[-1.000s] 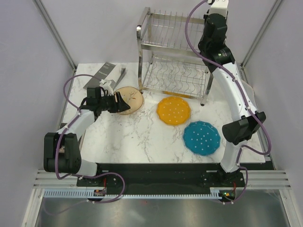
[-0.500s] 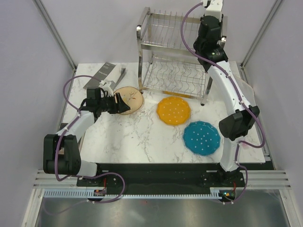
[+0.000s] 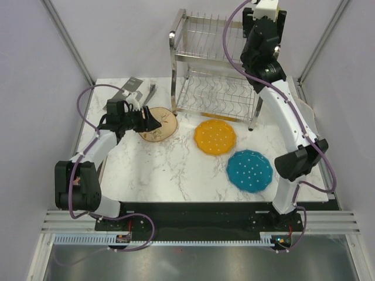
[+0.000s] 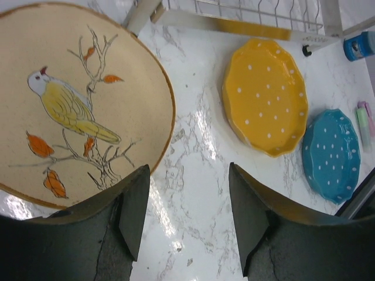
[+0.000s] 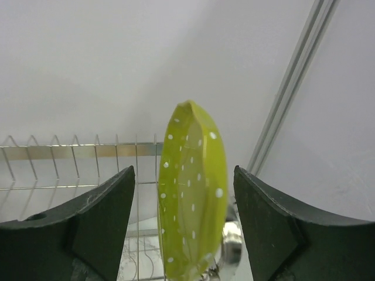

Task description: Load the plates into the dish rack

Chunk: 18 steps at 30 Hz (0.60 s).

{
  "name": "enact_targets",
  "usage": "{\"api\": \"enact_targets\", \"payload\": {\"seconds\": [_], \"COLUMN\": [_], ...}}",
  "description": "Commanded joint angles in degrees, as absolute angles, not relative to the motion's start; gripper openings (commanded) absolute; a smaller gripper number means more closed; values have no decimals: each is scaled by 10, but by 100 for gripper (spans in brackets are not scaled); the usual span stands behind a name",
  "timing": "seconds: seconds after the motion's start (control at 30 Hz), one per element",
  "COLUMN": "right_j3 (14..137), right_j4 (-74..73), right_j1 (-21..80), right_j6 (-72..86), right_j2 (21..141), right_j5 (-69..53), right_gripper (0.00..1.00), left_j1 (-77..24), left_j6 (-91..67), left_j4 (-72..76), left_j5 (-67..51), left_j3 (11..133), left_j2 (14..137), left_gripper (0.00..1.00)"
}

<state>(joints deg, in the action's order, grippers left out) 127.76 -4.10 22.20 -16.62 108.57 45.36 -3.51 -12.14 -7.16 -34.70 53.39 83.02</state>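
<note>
The tan plate (image 3: 162, 126) with a bird print lies flat left of the dish rack (image 3: 214, 76). My left gripper (image 3: 147, 119) is open at its near edge; one finger (image 4: 132, 205) overlaps the tan plate's (image 4: 76, 105) rim, with bare marble between the jaws. My right gripper (image 5: 183, 199) is open high at the rack's top right. The lime green plate (image 5: 190, 152) stands on edge among the rack wires (image 5: 76, 158), between the jaws and apart from both. The orange plate (image 3: 215, 136) and teal plate (image 3: 250, 170) lie flat on the table.
A grey and black flat object (image 3: 126, 91) lies at the back left. The left wrist view shows the rack's base (image 4: 234, 23), the orange plate (image 4: 266, 96), the teal plate (image 4: 331, 155), a blue-capped item (image 4: 358, 45) and small pink and green items (image 4: 363, 123).
My left gripper has moved slightly back and up over the tan plate's edge. My right wrist has shifted a little at the rack's top.
</note>
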Motion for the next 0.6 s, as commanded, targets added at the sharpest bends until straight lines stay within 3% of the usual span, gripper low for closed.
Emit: {"api": "enact_targets", "payload": {"seconds": [0.0, 0.13, 0.3, 0.37, 0.43, 0.47, 0.53, 0.57], "right_j3": [1226, 1098, 895, 852, 788, 738, 692, 660], "right_j4": [12, 15, -138, -215, -250, -261, -258, -257], "right_j1": [232, 219, 178, 169, 166, 167, 164, 158], "right_j6": [-177, -193, -167, -125, -92, -83, -69, -66], "right_j2": [959, 868, 725, 694, 656, 636, 621, 625], "right_j5": [431, 425, 301, 242, 201, 181, 156, 137], "right_gripper": [76, 77, 75, 63, 14, 0, 0, 0], "left_j1": [-33, -33, -34, -34, -34, -34, -34, -34], "left_j6": [-115, -116, -119, -126, -130, -134, -136, -141], "left_j4": [-47, -38, -29, -27, -19, -18, -13, -13], "left_j5": [-347, -340, -332, -337, -340, -349, -366, -379], "left_j3": [613, 657, 721, 741, 750, 758, 769, 780], "left_j2": [854, 874, 930, 947, 970, 977, 1002, 1011], "left_gripper": [64, 64, 61, 57, 51, 42, 17, 10]}}
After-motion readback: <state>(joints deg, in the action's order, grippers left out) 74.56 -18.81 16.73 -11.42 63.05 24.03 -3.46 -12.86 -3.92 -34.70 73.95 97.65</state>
